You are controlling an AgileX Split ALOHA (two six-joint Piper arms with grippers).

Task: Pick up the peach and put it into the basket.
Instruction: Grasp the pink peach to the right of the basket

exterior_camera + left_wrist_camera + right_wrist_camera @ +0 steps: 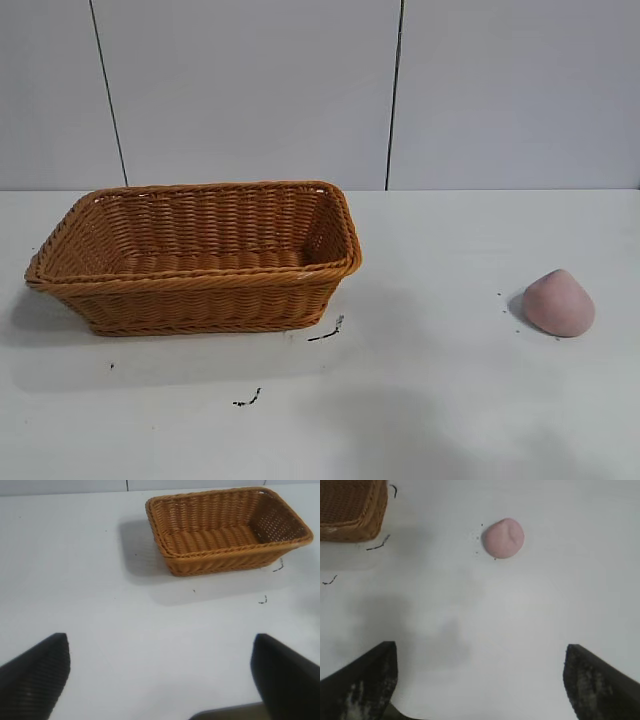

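Note:
The pale-pink peach (559, 303) lies on the white table at the right; it also shows in the right wrist view (503, 538). The orange-brown wicker basket (200, 290) stands at the left, empty, and shows in the left wrist view (220, 562) and partly in the right wrist view (352, 515). My right gripper (480, 652) is open and empty above the table, some way short of the peach. My left gripper (161, 645) is open and empty, well back from the basket. Neither gripper shows in the exterior view.
Small black marks (326, 331) lie on the white table (420, 400) in front of the basket. A grey panelled wall (300, 90) stands behind the table.

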